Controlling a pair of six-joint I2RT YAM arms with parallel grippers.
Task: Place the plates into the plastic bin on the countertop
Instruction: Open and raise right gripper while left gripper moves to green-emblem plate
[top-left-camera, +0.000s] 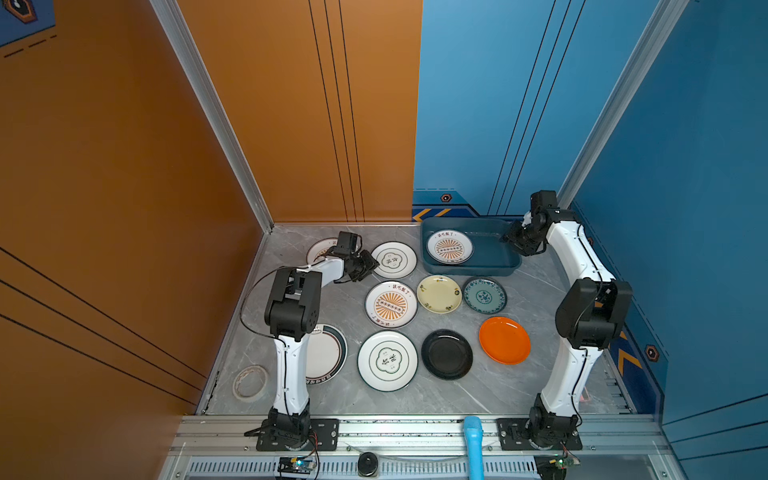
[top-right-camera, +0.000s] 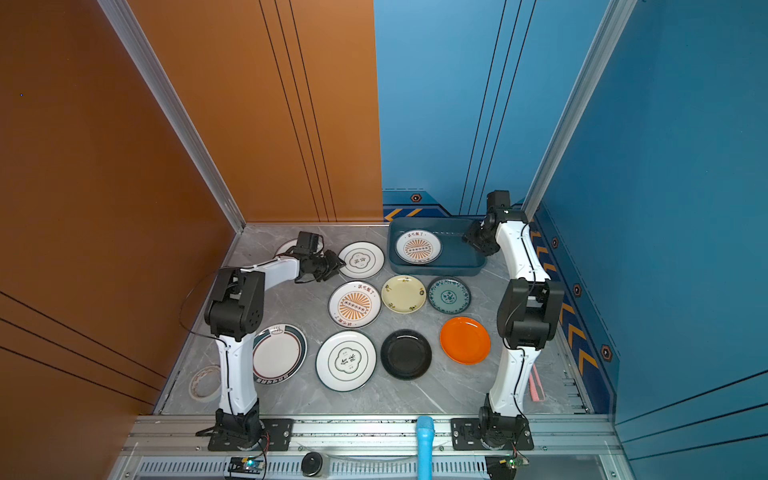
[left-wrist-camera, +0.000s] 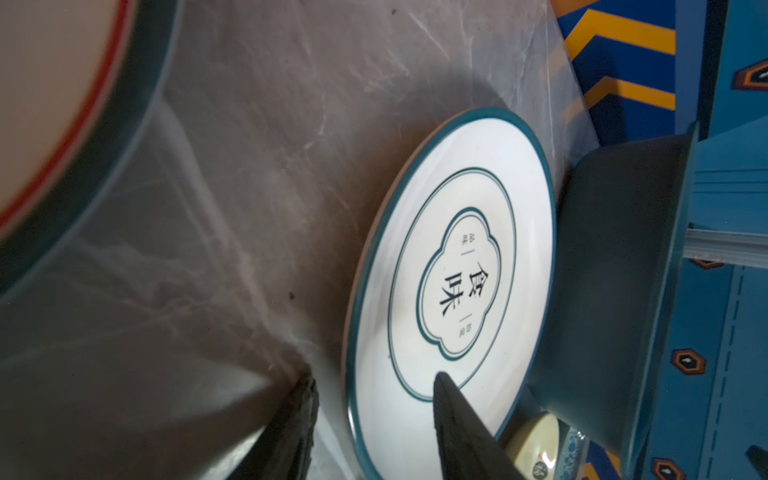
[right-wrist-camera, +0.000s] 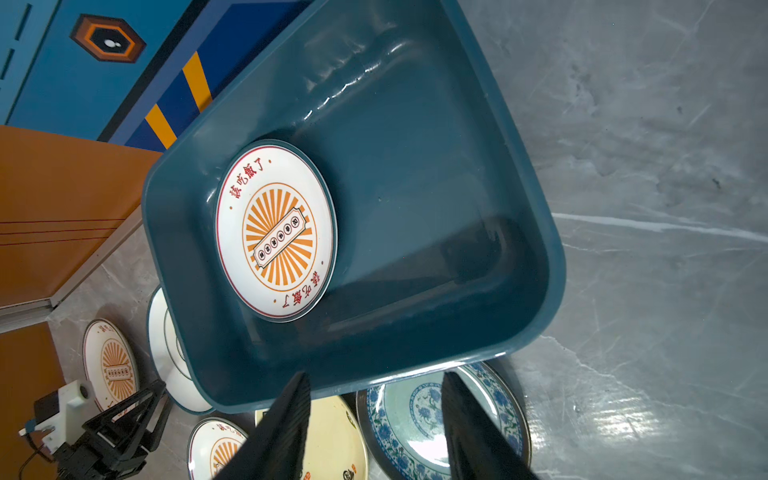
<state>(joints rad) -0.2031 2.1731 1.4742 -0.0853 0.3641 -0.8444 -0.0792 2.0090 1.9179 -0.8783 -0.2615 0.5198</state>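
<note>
**Orange and Blue Booth, Evenly Lit**

2 orange wall panels (top-left-camera: 104, 166) fill the left and back-left; 2 blue wall panels (top-left-camera: 478, 104) cover the back-right and right. Thin black lines (top-left-camera: 327, 104) run across them. Aluminium posts (top-left-camera: 215, 112) stand in both back corners. Yellow chevrons (top-left-camera: 432, 214) and hexagon emblems (top-left-camera: 446, 198) trim the blue base. An aluminium rail (top-left-camera: 415, 434) closes the front.

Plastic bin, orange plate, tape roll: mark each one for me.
plastic bin (top-left-camera: 490, 254): in a top view, on the bare floor inside the tub.
orange plate (top-left-camera: 504, 340): in a top view, on the plate's centre.
tape roll (top-left-camera: 249, 397): in a top view, on the near side of the ring.
</note>
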